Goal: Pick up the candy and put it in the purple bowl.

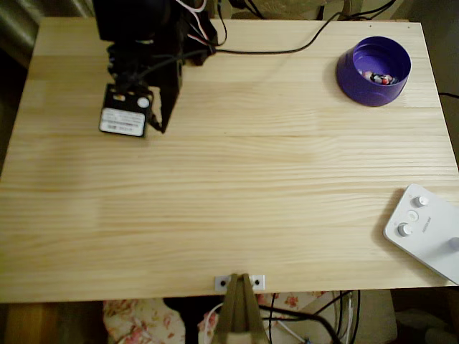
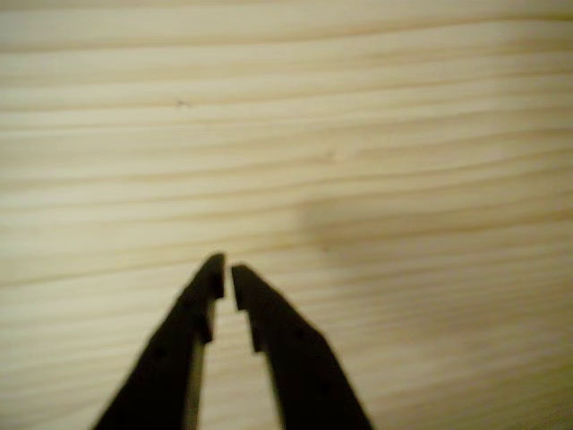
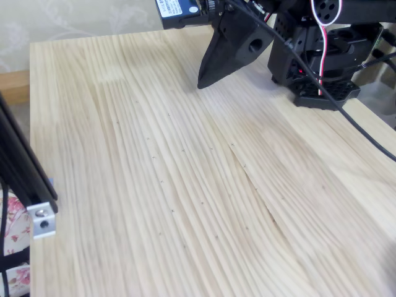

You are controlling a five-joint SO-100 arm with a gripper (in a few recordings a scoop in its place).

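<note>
The purple bowl (image 1: 353, 84) stands at the table's far right corner in the overhead view. Inside it lies the candy (image 1: 380, 77), a cluster of small pinkish-red, white and dark sweets. My black gripper (image 1: 159, 129) hangs over the far left of the table, well away from the bowl. In the wrist view the gripper (image 2: 225, 266) is shut, its tips almost touching with nothing between them, above bare wood. The fixed view shows the gripper (image 3: 203, 85) pointing down just above the tabletop.
A white device with round knobs (image 1: 424, 231) lies at the near right edge. A black cable (image 1: 287, 50) runs along the far edge toward the arm base (image 3: 322, 68). A metal bracket (image 1: 240, 282) sits at the front edge. A black post (image 3: 25, 167) stands at the left.
</note>
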